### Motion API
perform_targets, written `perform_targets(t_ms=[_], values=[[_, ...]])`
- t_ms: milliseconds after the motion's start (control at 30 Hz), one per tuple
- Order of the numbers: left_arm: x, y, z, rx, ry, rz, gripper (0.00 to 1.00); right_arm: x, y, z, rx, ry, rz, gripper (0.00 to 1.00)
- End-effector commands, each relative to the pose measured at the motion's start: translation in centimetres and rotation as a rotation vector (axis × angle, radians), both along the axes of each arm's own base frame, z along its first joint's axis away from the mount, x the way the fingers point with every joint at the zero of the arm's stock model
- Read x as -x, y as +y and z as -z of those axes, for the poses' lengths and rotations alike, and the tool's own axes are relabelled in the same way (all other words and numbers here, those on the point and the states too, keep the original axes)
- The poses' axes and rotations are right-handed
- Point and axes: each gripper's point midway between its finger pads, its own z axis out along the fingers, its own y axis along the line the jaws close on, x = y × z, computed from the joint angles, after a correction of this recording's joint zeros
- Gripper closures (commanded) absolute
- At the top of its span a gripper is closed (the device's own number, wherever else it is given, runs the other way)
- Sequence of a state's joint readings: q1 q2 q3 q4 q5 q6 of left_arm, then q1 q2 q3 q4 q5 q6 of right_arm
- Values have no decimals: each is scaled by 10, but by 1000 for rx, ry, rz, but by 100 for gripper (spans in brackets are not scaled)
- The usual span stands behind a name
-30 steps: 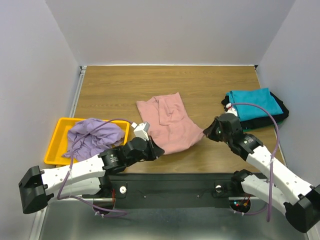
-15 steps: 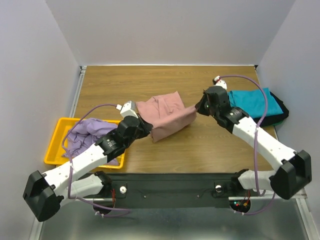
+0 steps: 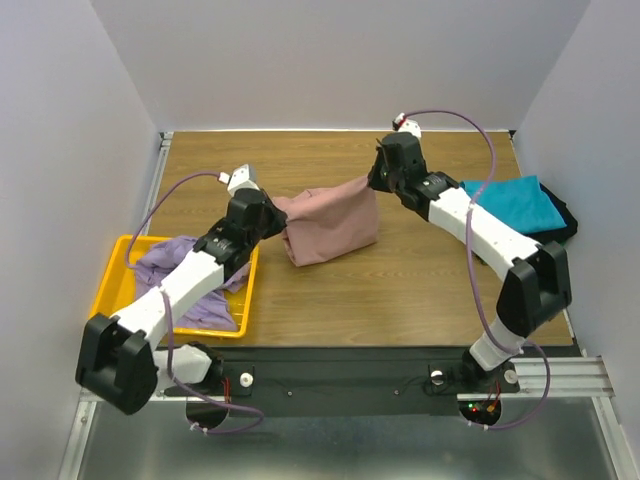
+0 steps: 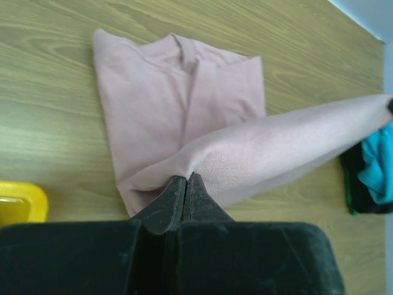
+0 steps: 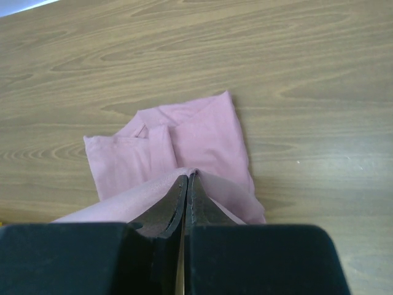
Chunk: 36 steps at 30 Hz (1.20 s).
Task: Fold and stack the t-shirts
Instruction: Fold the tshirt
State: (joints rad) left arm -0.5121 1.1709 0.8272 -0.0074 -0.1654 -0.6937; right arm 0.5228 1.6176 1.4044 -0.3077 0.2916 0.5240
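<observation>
Top external view gives me a wooden table point(image 3: 420, 290) boxed in by pale walls point(image 3: 60, 150). From the left: lavender t-shirt point(image 3: 172, 265) heaped in the yellow bin point(image 3: 105, 297); left gripper point(image 3: 270, 216) and right gripper point(image 3: 374, 181) each pinching a corner of the pink t-shirt point(image 3: 330, 232) mid-table, its edge lifted between them; teal t-shirt point(image 3: 515, 200) on a mostly hidden black t-shirt point(image 3: 563, 222). Only the wrist views show the pink collar point(image 4: 184, 50) lying flat underneath

The left arm point(image 3: 170, 300) and right arm point(image 3: 478, 228) were smooth white shells joined by bulky black housings. A lavender cable point(image 3: 470, 125) looped loosely along each. The left gripper point(image 4: 183, 179) and right gripper point(image 5: 186, 178) had tapered black fingers point(image 4: 164, 209) on broad matte-black blocks. At 6 o'clock, the black base rail point(image 3: 350, 385) carried small red and green lights.
</observation>
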Motion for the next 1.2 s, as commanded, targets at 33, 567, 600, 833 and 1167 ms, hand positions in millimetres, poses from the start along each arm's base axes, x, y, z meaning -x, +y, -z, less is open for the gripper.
perform_targets(t_ms=[33,567,600,833,1167], values=[[-39,11,-25,9,-77,-11,100,-42,4,-30,-6,-105,16,99],[-145,25,27,-8,41,67,100,-129,8,43,-4,-9,-1,99],[-151,26,30,-8,41,59,100,-132,9,51,1,0,-5,99],[-194,42,39,-19,56,4,84,-168,13,76,-3,5,-47,85],[-174,31,-13,31,-40,46,1,-114,39,28,-105,-15,-298,0]])
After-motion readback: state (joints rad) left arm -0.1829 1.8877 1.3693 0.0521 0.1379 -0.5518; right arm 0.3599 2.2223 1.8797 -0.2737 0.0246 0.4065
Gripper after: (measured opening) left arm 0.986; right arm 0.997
